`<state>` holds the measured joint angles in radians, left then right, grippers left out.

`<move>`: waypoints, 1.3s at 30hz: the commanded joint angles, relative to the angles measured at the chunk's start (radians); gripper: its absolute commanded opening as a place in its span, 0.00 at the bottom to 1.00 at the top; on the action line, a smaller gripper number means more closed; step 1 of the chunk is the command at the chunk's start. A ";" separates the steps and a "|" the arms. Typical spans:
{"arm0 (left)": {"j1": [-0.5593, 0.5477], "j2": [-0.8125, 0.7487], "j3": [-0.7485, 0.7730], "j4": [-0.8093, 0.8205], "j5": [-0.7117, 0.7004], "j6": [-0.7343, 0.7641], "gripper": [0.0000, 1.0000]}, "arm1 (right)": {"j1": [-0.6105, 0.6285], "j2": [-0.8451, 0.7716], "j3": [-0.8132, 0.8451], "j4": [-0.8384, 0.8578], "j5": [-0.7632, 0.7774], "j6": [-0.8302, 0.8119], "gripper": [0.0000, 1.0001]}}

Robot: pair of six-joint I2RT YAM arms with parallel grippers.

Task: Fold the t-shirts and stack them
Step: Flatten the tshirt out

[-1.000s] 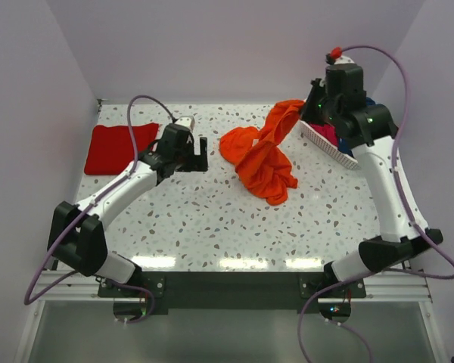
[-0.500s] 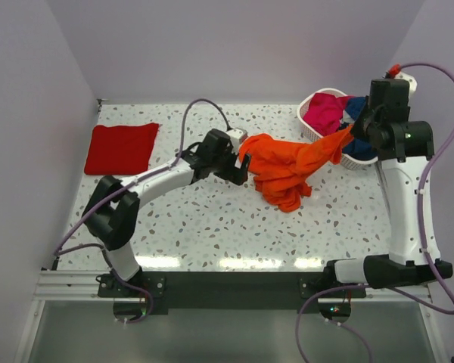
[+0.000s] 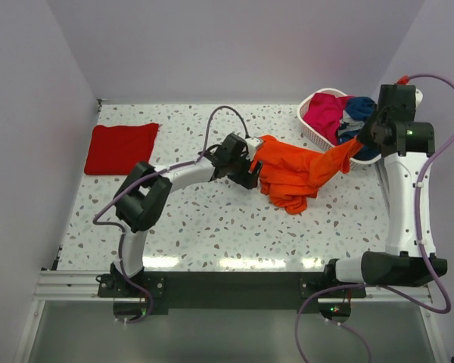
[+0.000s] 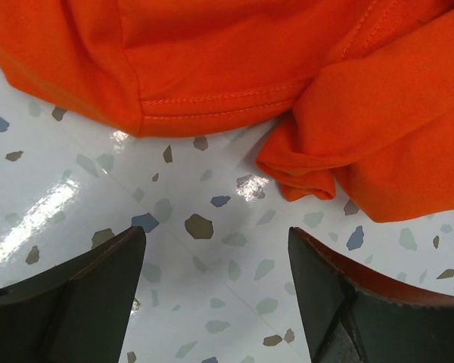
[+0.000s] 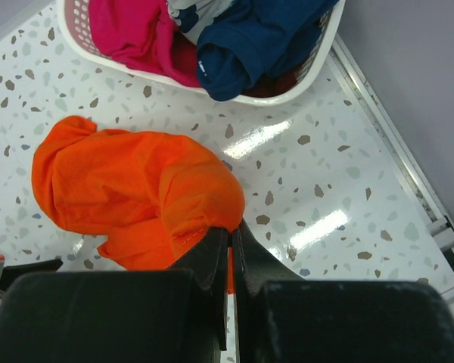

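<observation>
Reaching farther right than before, the left end effector [image 3: 247, 172], released, sits just beside the crumpled bright orange cloth t-shirt [image 3: 291, 172] at centre frame; the right end effector [image 3: 360, 145] clenches its far end.

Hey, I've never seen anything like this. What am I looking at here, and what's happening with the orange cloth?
Two robot arms are bolted at the near edge of a table. The wide picture looks down from above and behind them; the other two come from a camera on each wrist. The right arm has its jaws shut on part of the orange t-shirt, holding it up while the rest lies bunched on the table. The left arm has its jaws open, short of the shirt's hem. A folded red t-shirt lies far left. A white basket far right holds magenta cloth and navy cloth.
</observation>
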<state>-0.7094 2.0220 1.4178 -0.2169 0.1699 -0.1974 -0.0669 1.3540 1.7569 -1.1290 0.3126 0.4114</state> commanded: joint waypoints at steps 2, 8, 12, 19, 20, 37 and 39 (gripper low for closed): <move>-0.032 0.012 0.018 0.085 0.065 0.026 0.80 | -0.028 0.000 0.007 0.037 -0.052 0.023 0.00; -0.048 0.041 0.017 0.106 0.103 0.030 0.77 | -0.053 0.000 -0.007 0.043 -0.083 0.044 0.00; -0.050 0.057 0.023 0.139 0.138 0.029 0.75 | -0.063 0.002 -0.002 0.037 -0.079 0.044 0.00; -0.055 0.109 0.061 0.134 0.152 0.047 0.70 | -0.077 0.005 0.001 0.031 -0.086 0.044 0.00; -0.055 0.112 0.070 0.134 0.155 0.047 0.70 | -0.079 0.004 0.000 0.031 -0.086 0.046 0.00; -0.097 0.113 0.043 0.142 0.129 0.133 0.59 | -0.114 -0.003 -0.025 0.037 -0.115 0.061 0.00; -0.108 0.121 0.053 0.142 0.111 0.142 0.59 | -0.114 0.000 -0.020 0.038 -0.124 0.063 0.00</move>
<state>-0.7956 2.1521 1.4742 -0.0986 0.3008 -0.0929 -0.1741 1.3552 1.7302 -1.1213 0.2123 0.4595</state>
